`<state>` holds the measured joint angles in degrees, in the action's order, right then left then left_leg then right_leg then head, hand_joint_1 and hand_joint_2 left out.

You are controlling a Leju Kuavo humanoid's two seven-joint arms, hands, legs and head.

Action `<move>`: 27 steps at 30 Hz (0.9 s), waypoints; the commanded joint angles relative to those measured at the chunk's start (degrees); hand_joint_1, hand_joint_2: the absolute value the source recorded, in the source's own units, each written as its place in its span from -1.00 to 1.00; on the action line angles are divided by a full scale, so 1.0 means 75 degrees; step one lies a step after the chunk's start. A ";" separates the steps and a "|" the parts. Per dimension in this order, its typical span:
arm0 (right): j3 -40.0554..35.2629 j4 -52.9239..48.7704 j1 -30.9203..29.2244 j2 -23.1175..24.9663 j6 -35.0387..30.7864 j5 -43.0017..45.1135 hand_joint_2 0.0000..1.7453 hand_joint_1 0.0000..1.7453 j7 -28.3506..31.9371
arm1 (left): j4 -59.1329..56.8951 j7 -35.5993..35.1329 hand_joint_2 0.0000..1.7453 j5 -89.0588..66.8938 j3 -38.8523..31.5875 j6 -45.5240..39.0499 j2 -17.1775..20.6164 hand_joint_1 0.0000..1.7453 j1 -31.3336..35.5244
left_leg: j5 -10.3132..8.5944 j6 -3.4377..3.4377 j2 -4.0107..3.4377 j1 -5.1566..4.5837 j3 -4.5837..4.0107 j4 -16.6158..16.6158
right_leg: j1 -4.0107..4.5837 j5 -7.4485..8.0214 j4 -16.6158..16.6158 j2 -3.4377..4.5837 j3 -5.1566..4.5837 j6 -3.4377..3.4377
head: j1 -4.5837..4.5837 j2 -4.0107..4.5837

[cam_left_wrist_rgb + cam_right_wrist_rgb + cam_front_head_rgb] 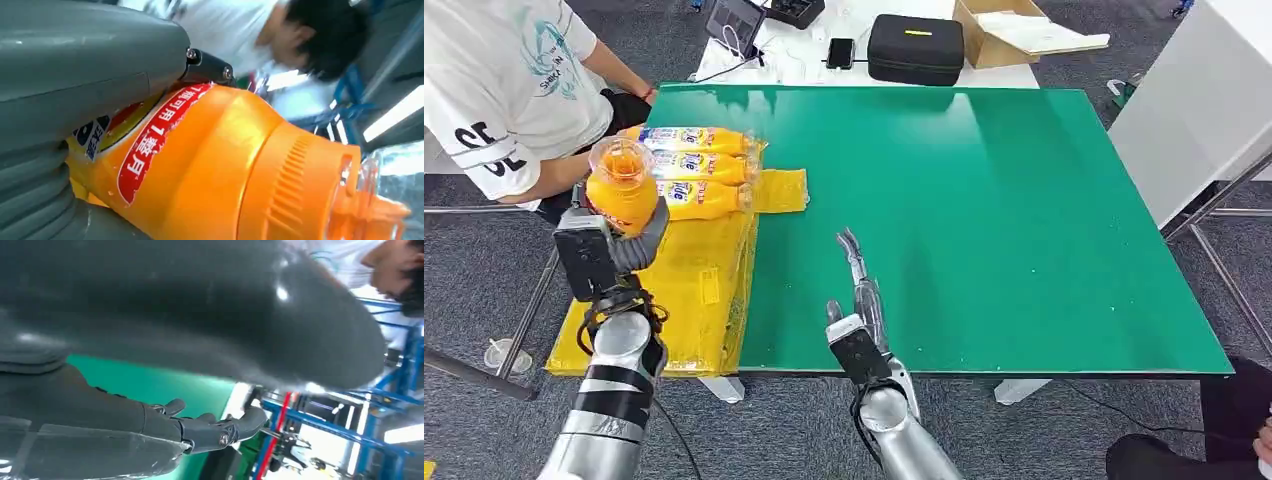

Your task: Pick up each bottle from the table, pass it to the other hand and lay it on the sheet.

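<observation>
My left hand (619,245) grips an orange bottle (621,188) upright above the yellow sheet (694,280), which covers the left edge of the green table (984,200). In the left wrist view the same orange bottle (210,165) shows a red label and a ribbed cap, wrapped by my left hand (75,100). Three more orange bottles (696,170) lie side by side at the sheet's far end. My right hand (861,290) hovers open over the table's near edge, fingers stretched forward, holding nothing. The right wrist view has my right hand (215,427) over green table.
A person in a white shirt (504,80) sits at the far left beside the sheet. Behind the table stand a black case (916,48), a cardboard box (1014,30), a phone (841,52) and a tablet (735,20). A white table (1204,100) stands at right.
</observation>
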<state>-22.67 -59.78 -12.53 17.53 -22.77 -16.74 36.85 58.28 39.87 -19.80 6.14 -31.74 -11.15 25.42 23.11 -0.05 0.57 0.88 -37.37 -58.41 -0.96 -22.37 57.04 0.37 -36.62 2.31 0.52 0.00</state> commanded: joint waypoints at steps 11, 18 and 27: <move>-0.0299 -0.1100 0.0000 -0.0486 0.0308 0.0589 -1.00 -1.00 0.0328 | -0.5551 -0.1861 1.00 -0.5100 0.1991 0.2534 0.1793 1.00 0.2004 | 0.0000 0.0005 -0.0026 0.0001 0.0028 0.0004 | 0.0004 -0.0002 -0.0002 0.0011 0.0017 -0.0007 | 0.0000 0.0000; -0.0330 -0.0906 -0.0076 -0.0453 0.0420 0.0590 -1.00 -1.00 0.0327 | -0.5633 -0.1931 1.00 -0.5029 0.1877 0.3324 0.1838 1.00 0.1968 | 0.0019 0.0002 -0.0023 0.0012 0.0062 -0.0006 | 0.0018 -0.0019 0.0001 0.0001 0.0056 -0.0020 | 0.0003 0.0000; -0.0372 -0.0582 -0.0159 -0.0386 0.0579 0.0608 -1.00 -1.00 0.0317 | -0.5596 -0.1891 1.00 -0.4771 0.1596 0.3937 0.1815 1.00 0.1882 | 0.0011 0.0003 -0.0029 0.0007 0.0063 0.0007 | 0.0013 -0.0007 -0.0008 0.0010 0.0055 -0.0020 | 0.0003 0.0000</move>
<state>-24.22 -67.73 -11.76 15.85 -19.12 -12.39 39.25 20.50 25.81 -56.85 18.38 -5.14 1.97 38.47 23.05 0.03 0.50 0.89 -37.31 -58.40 -0.96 -22.33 57.06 0.40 -36.61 2.29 0.55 0.00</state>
